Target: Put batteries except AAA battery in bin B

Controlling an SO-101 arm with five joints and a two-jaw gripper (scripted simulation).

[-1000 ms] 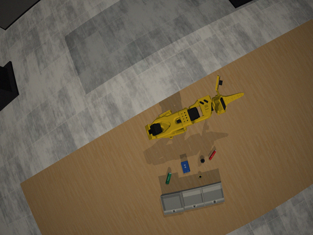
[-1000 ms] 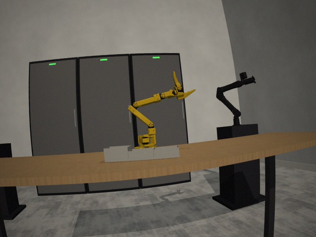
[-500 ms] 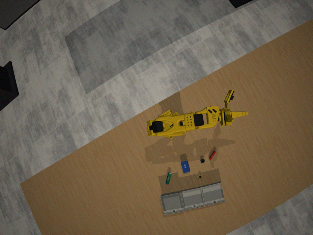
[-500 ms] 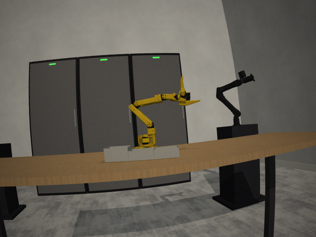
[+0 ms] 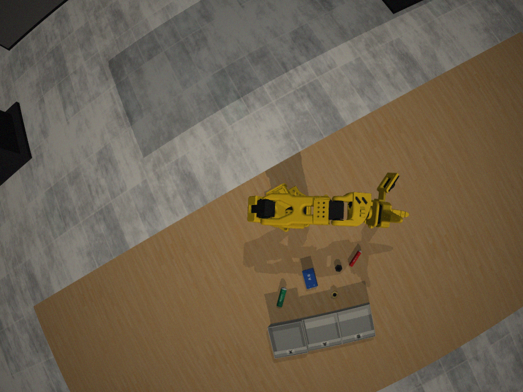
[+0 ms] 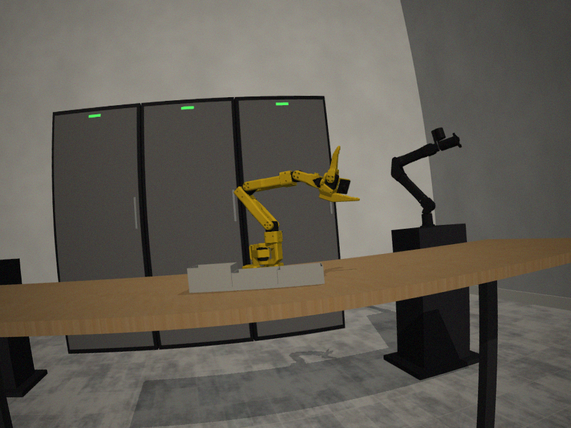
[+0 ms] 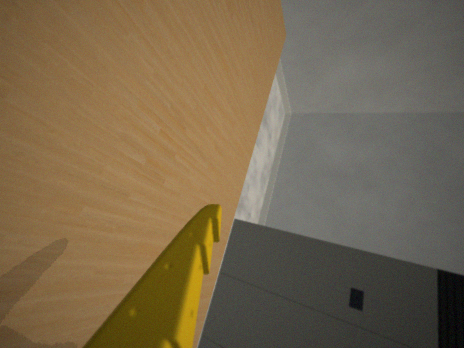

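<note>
In the overhead view a green cylindrical battery (image 5: 281, 296), a blue block battery (image 5: 309, 278) and a thin red battery (image 5: 355, 258) lie on the wooden table behind a grey row of three bins (image 5: 322, 330). The right-hand bin (image 5: 357, 324) seems to carry the mark B; the letter is too small to be sure. My gripper (image 5: 400, 196) is wide open and empty, high above the table (image 6: 343, 177), well behind the batteries. The wrist view shows only one yellow finger (image 7: 192, 270), bare table and the wall.
A small black hex piece (image 5: 337, 267) lies between the blue and red batteries. A small dark ring (image 5: 334, 294) lies just behind the bins. A black arm on a pedestal (image 6: 426, 184) stands beyond the table's far edge.
</note>
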